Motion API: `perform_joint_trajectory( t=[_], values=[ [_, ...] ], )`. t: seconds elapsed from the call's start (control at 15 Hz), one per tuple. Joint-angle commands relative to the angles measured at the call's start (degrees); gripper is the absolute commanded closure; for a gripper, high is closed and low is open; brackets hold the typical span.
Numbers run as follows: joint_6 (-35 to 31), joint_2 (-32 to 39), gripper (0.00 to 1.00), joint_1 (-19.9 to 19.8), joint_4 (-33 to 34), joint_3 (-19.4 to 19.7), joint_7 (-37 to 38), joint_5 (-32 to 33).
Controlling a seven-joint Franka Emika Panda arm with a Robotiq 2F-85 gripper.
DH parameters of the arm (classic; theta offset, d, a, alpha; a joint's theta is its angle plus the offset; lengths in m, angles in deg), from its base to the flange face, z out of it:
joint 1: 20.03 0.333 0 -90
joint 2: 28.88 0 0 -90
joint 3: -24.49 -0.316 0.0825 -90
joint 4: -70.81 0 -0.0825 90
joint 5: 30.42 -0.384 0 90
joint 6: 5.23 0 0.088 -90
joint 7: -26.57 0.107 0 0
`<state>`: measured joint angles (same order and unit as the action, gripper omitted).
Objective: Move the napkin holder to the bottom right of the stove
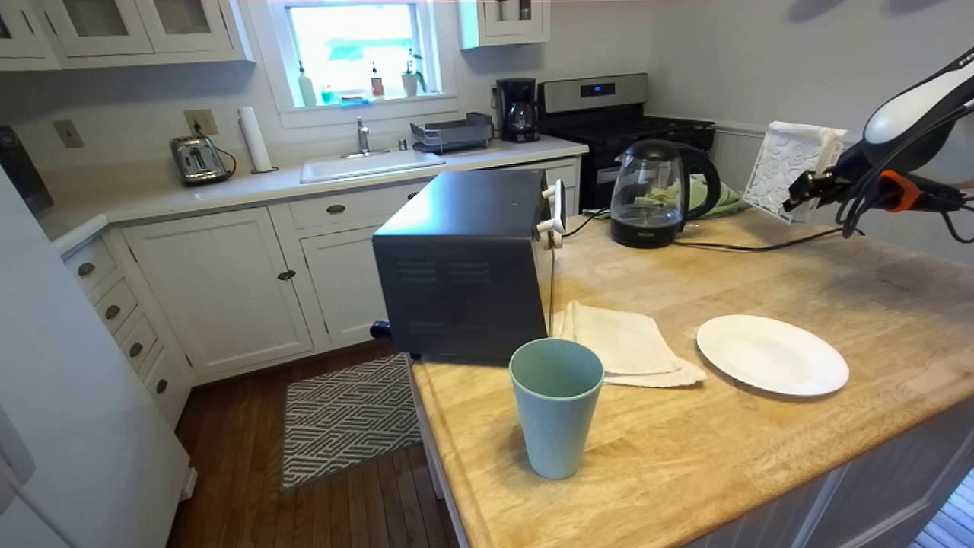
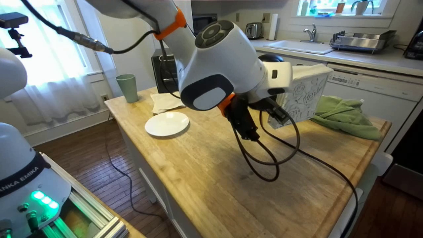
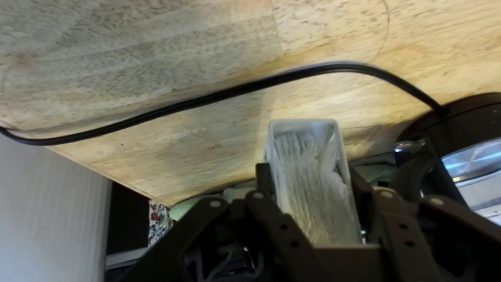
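Napkin holder (image 3: 309,188) tilts, clasped between the jaws, a stretch of desk (image 2: 208,172) parting it from the plate (image 1: 772,355); a black cord (image 3: 250,85) crosses and hangs over the edge.

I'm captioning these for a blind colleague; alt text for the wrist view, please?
Jaws grip both sides of a napkin holder filled with white napkins. Beyond it, a black cord runs across a wooden table to a kettle at right.

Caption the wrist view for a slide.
Jaws closed on both sides of the filled napkin holder, a black cord crossing the wooden tabletop beyond.
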<state>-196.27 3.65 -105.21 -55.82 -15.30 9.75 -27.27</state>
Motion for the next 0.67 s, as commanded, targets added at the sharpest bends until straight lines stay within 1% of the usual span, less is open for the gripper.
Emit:
perform_joint_trajectory(
  t=[0.0, 0.13, 0.2, 0.27, 0.33, 0.53, 0.6],
  values=[
    [-4.9, -5.1, 0.80, -5.1, -6.1, -2.0, 0.5, 0.1],
    [-9.4, -7.4, 0.80, -4.7, -8.9, -0.1, 1.9, -2.5],
    [-11.0, -8.8, 0.80, -3.4, -10.0, 1.6, 2.7, -4.8],
    [-12.1, -11.7, 0.80, 1.7, -11.4, 8.9, 9.1, -1.4],
    [-13.6, -12.1, 0.80, 3.6, -12.4, 11.6, 10.1, -1.7],
    [-15.5, -14.6, 0.80, 15.1, -15.5, 25.1, 13.2, -6.0],
    [-15.9, -14.1, 0.80, 15.7, -16.0, 24.4, 8.0, -14.4]
  ],
)
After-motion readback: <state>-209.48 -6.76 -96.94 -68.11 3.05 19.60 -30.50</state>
